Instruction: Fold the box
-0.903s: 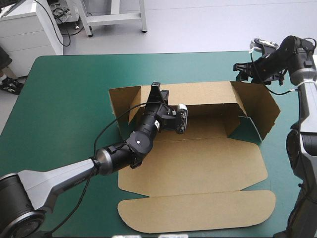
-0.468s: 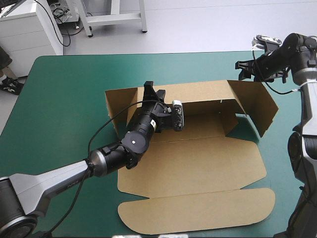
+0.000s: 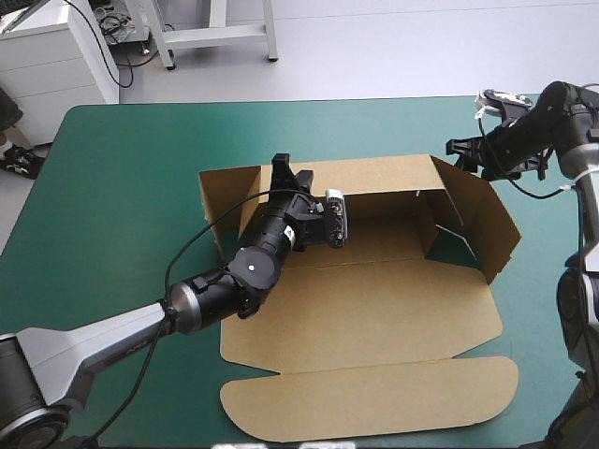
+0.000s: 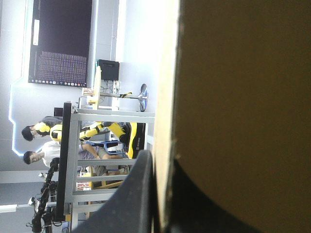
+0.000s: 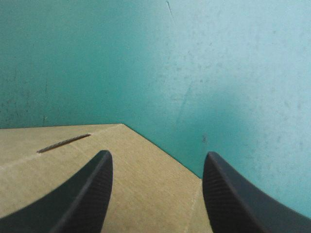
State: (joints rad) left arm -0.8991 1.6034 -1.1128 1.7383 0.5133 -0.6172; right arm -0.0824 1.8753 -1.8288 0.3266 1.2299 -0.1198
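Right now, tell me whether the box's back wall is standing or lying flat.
Standing. The back wall rises from the floor panel, and the left arm's fingers pinch its top edge.

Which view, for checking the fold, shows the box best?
The high view: almost the whole box shows, back wall raised. The left wrist view shows only one wall edge-on; the right wrist view, a slotted corner.

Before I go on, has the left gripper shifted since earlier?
Yes. The left gripper shifted slightly toward the table's left edge, the box with it.
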